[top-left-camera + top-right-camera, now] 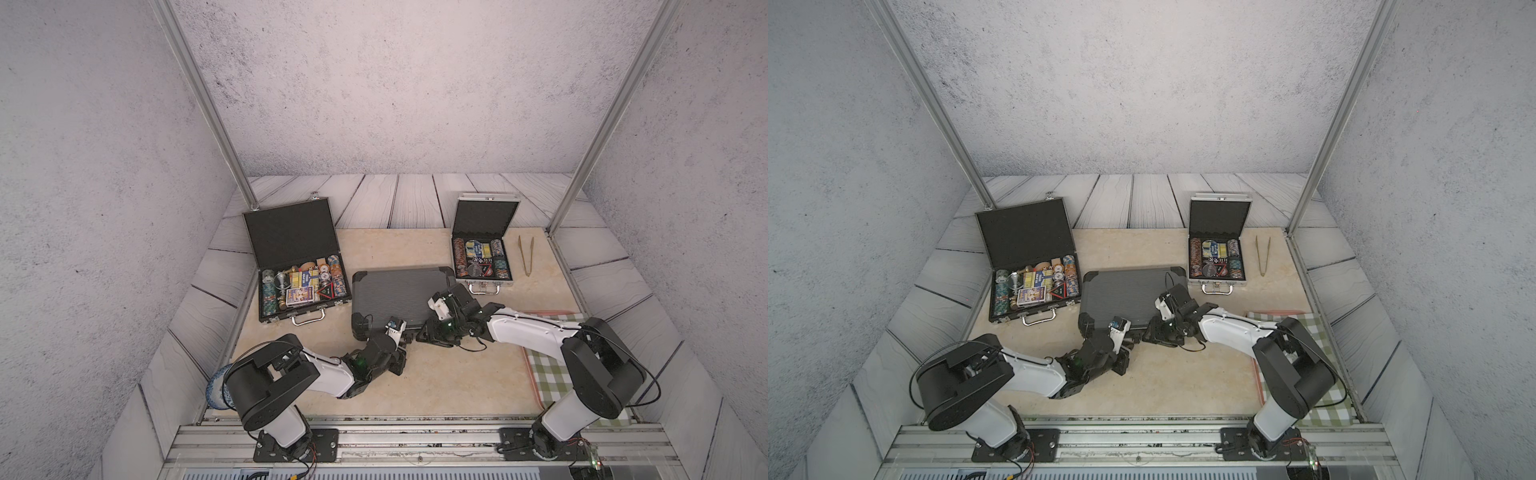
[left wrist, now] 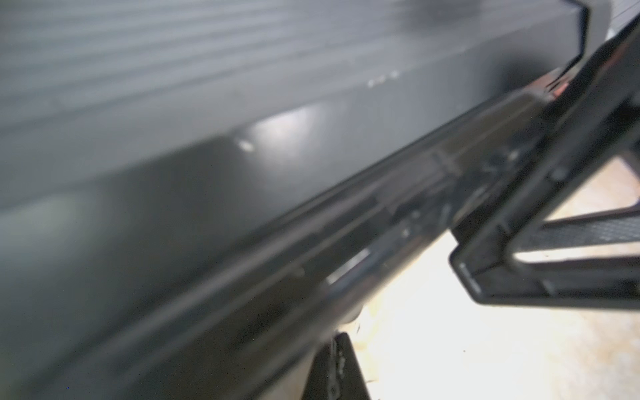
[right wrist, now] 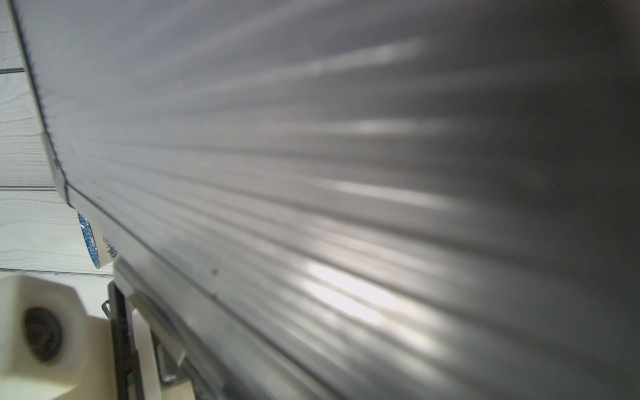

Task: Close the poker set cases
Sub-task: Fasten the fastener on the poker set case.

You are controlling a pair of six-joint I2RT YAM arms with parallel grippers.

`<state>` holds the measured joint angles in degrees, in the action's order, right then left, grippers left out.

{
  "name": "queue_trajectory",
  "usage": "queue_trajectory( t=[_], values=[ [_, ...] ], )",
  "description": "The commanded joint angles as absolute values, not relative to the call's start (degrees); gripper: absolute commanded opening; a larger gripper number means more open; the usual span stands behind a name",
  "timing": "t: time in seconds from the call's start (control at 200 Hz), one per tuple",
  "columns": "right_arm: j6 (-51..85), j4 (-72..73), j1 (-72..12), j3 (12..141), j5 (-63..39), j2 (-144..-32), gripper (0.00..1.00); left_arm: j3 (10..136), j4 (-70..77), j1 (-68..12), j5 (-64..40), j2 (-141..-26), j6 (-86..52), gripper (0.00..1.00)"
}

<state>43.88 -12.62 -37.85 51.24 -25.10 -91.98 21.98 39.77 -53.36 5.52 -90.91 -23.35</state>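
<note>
Left hand (image 1: 405,340): jaws fully closed and empty as far as can be seen, at the near front edge of the grey ribbed case (image 1: 399,291).
Right hand (image 1: 426,334): at the same front edge, just beside the left hand. Its jaws are part open but hidden, so any hold cannot be told.
Grey ribbed case: centre of the tabletop (image 1: 415,395), lid flat on its base. It appears closed, but the latches are not visible.
Black case (image 1: 286,232): farther left, lid upright with chips and cards exposed. It is not yet closed.
Silver case (image 1: 482,220): farther right, lid upright, also open.
Progress: judged one of three cases closed, with two lids left to lower.
</note>
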Motion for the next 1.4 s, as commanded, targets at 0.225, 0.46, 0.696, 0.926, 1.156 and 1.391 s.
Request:
queue_trajectory(
  t=[0.225,0.46,0.696,0.926,1.156,1.391],
  values=[
    [44.5,-4.3,-35.3,52.6,-16.7,-94.7,0.43,25.6,42.6,-53.3,4.7,-95.0,-24.5,0.00],
    [43.8,-5.3,-35.2,52.9,-16.4,-94.4,0.43,25.9,41.8,-53.3,8.7,-96.9,-25.2,0.00],
    [43.5,-5.5,-35.2,53.5,-16.5,-95.2,0.43,23.4,41.0,-53.3,8.1,-94.6,-25.3,0.00],
    [43.6,-5.5,-35.2,53.6,-16.4,-95.5,0.43,23.1,38.8,-53.3,6.3,-91.7,-23.9,0.00],
    [43.4,-5.9,-35.2,53.7,-16.4,-95.1,0.43,24.9,39.8,-53.3,6.3,-95.3,-24.3,0.00],
    [43.2,-6.1,-35.3,53.9,-16.4,-95.1,0.43,25.5,37.4,-53.3,8.6,-95.0,-23.7,0.00]
  ],
)
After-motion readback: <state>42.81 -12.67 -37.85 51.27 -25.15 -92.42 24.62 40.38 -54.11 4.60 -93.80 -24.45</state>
